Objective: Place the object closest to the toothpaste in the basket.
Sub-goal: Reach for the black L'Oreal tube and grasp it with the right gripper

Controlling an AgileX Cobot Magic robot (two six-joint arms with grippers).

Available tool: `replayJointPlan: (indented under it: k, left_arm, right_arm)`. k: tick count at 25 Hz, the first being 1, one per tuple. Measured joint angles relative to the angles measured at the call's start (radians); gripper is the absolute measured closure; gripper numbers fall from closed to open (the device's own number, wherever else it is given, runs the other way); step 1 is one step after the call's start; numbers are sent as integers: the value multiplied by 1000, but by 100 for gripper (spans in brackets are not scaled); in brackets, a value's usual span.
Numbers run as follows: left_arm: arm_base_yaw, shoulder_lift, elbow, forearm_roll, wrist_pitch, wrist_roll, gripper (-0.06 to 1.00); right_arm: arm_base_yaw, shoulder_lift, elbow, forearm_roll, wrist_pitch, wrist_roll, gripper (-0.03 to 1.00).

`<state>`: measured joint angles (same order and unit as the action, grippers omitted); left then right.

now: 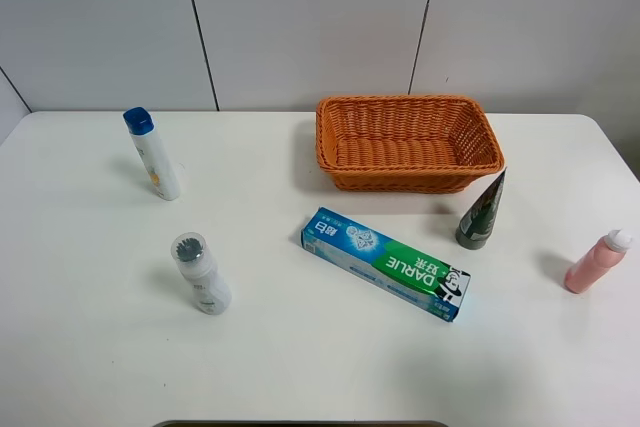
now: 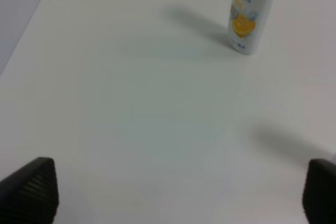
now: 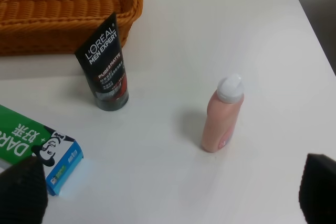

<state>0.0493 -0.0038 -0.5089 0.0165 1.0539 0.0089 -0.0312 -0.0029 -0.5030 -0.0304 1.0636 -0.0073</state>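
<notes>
The toothpaste box (image 1: 386, 263), blue and green, lies flat at the table's middle; its end shows in the right wrist view (image 3: 37, 150). A dark L'Oreal tube (image 1: 482, 211) stands cap-down just right of it, in front of the orange wicker basket (image 1: 408, 142); the right wrist view shows the tube (image 3: 105, 64) and the basket (image 3: 68, 17). Neither gripper shows in the exterior high view. My left gripper (image 2: 178, 198) is open over bare table. My right gripper (image 3: 173, 198) is open, with the tube and the pink bottle ahead of it.
A pink bottle (image 1: 596, 262) stands at the right edge, also in the right wrist view (image 3: 223, 114). A white bottle with a blue cap (image 1: 153, 154) stands at the back left, also in the left wrist view (image 2: 251, 11). A white bottle with a clear cap (image 1: 200, 273) stands front left.
</notes>
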Motion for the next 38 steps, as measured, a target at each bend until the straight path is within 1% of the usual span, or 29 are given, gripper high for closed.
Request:
replayJointPlan:
  k: [26, 34, 38]
  left_arm:
    - [0, 0, 0, 0, 0, 0, 0]
    - [0, 0, 0, 0, 0, 0, 0]
    - [0, 0, 0, 0, 0, 0, 0]
  right_arm:
    - [0, 0, 0, 1, 0, 0, -2]
    - [0, 5, 0, 56, -1, 0, -2]
    - [0, 62, -34, 91, -1, 1, -2]
